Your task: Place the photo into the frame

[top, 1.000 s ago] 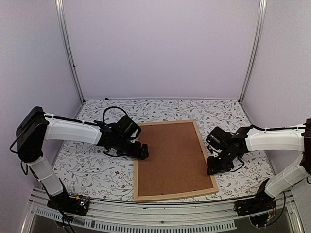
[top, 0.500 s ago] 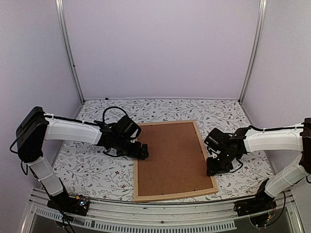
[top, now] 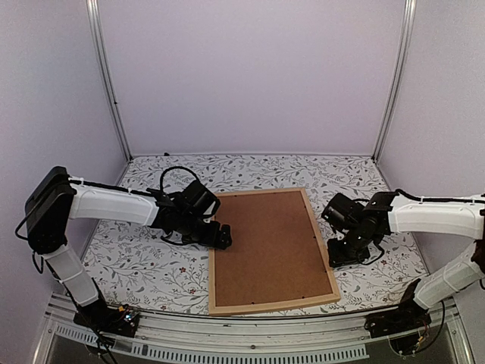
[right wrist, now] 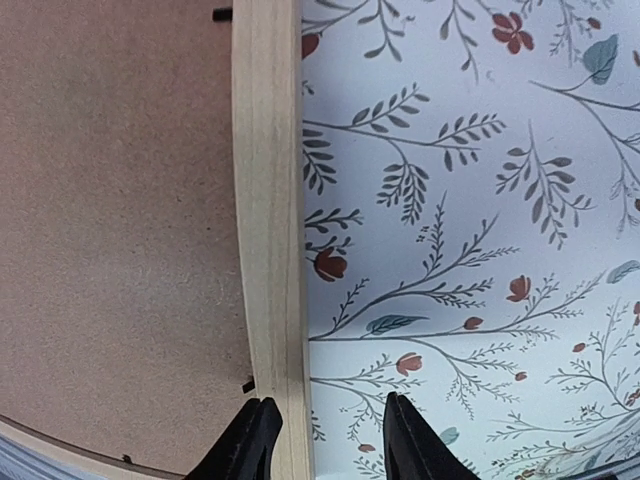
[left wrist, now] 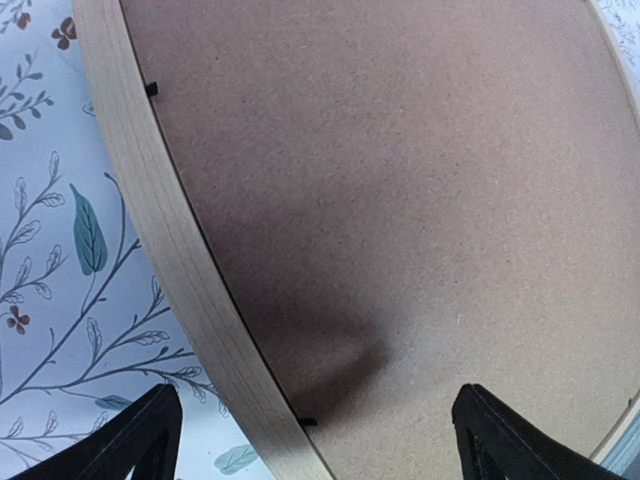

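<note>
lying face down, the frame (top: pixel 273 303) shows its brown backing board (top: pixel 269 246).

**Hidden / cropped**

Plain brown backing board (top: pixel 269 243) fills the thin light-wood rectangular frame (top: pixel 273 303), hiding whatever lies under it. Both wrist views crop the frame at their edges. Left gripper (left wrist: pixel 318 445): only black fingertips in shot. Right gripper (top: pixel 338 260): jaw gap unreadable from top view.

floral table (top: pixel 144 265) bears the frame (right wrist: pixel 268 200) flat.
</note>
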`<state>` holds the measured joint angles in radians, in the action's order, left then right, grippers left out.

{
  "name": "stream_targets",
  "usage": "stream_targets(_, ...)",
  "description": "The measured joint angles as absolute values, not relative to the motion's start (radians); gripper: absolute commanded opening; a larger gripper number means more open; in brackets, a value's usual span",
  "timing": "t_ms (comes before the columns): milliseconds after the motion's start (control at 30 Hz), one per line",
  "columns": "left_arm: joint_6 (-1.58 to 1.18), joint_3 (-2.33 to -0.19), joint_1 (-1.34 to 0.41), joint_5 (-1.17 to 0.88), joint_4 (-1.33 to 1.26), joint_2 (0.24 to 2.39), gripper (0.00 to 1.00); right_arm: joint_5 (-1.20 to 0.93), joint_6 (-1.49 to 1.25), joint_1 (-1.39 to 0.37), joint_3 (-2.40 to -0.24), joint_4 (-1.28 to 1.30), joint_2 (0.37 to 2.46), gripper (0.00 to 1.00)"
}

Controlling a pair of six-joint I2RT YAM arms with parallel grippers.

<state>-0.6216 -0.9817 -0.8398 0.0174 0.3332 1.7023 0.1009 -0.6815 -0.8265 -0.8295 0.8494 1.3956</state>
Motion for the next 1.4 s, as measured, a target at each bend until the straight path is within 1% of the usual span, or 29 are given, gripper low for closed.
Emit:
stream_targets(200, -0.625, -0.979, -0.84, 0.017, 0.328, 1.703, 0.99, 0.13, -0.693, -0.826, -0.858, 0.901, 1.359, 0.41)
stream_targets(633, -0.636, -0.952, -0.84, 0.02, 0.326, 1.703, 1.0, 0.149, -0.693, -0.876, -0.874, 0.93, 1.486, 0.41)
stream_targets(1400, -0.641, -0.92, -0.841, 0.015, 0.306, 1.703, 1.0, 0.207, -0.743, -0.962, -0.968, 0.987, 1.609, 0.41)
